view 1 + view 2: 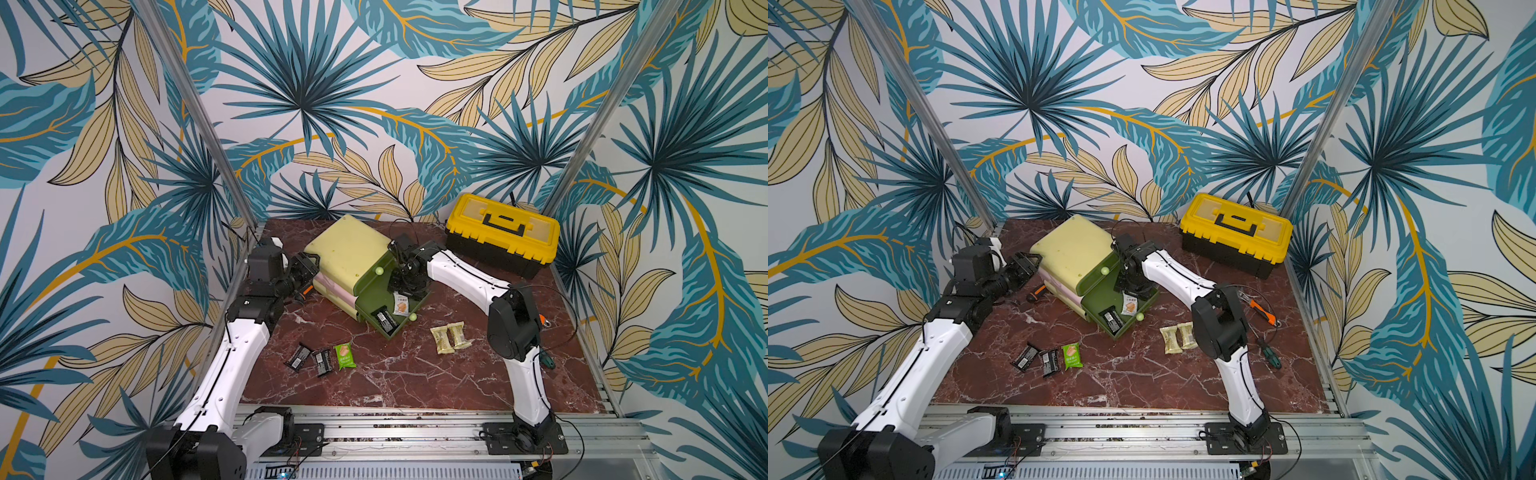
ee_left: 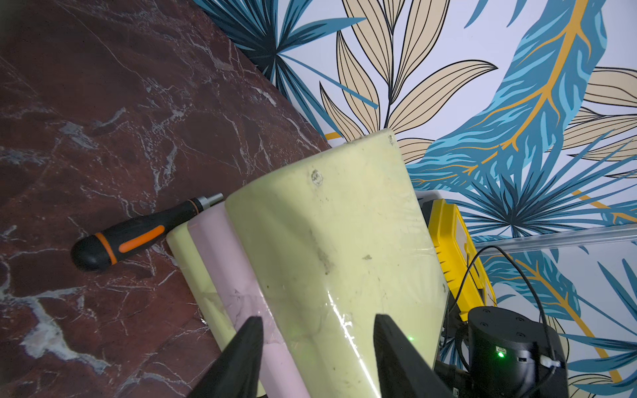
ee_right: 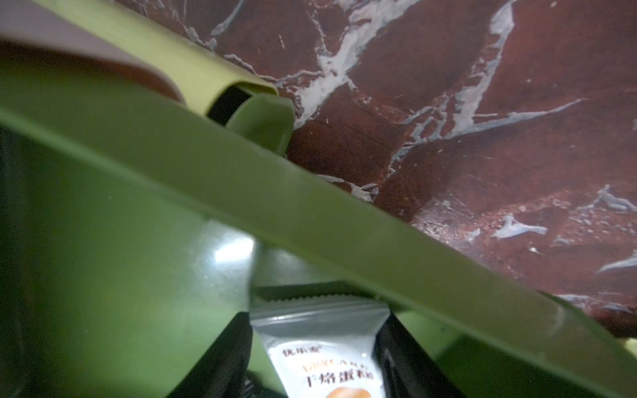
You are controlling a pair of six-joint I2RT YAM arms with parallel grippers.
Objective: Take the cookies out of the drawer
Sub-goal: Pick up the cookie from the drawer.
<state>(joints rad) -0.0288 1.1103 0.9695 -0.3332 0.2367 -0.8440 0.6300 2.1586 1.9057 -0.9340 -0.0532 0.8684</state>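
— Which step are the cookies [image 1: 401,306] at?
— Mid-pick. The white packet [image 3: 324,348] lies inside the drawer [image 1: 399,330]. The right gripper [image 3: 315,330] is part-open astride it; whether it pinches, I cannot tell. Next: close, then lift clear of the drawer's wall
— Count?
— Two inside the drawer: white and a black packet [image 1: 384,319]. Five outside, on its near side: two black [image 1: 298,356], one green [image 1: 345,355], two cream [image 1: 441,340]. The left gripper [image 2: 317,318] is part-open and empty, beside the chest [image 1: 349,249] the drawer slides from

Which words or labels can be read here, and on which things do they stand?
"干焙蛋糕": on the white packet in the green drawer.
Smaller lines above it: blurred.
Print on the green packet, black packets, cream packets: too small to read.
The yellow toolbox: no text visible.
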